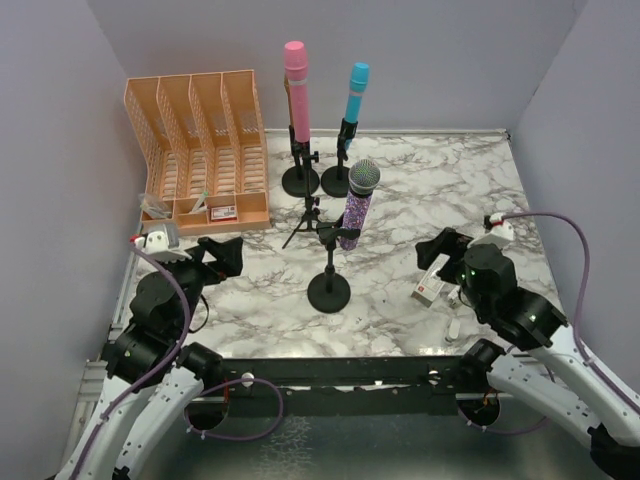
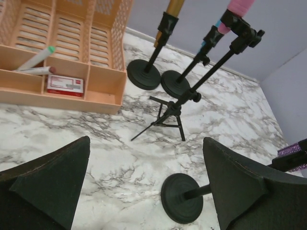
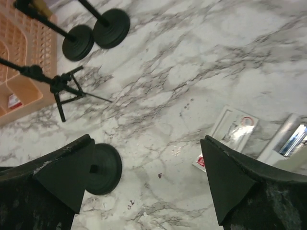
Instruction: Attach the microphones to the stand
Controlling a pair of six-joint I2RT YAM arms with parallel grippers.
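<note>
A white marble counter [image 1: 430, 180] sits between pale lilac walls [image 1: 420, 60], with an orange rack [image 1: 200, 140] at back left. The pink mic [image 1: 296, 90], blue mic [image 1: 356, 95], purple mic [image 1: 357, 210] and gold mic [image 2: 174, 5] are each upright, clipped in stands [image 1: 329, 290]. The left fingers [image 2: 53, 187] and right fingers [image 3: 235, 187] gape wide, holding and touching nothing.

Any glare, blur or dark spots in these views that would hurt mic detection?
Top external: sharp, soft sheen on the marble table near the front edge, purple microphone clear. Left wrist: sharp background, its fingers dark, little detail. Right wrist: tilted view, glare on the glossy packet at right.
</note>
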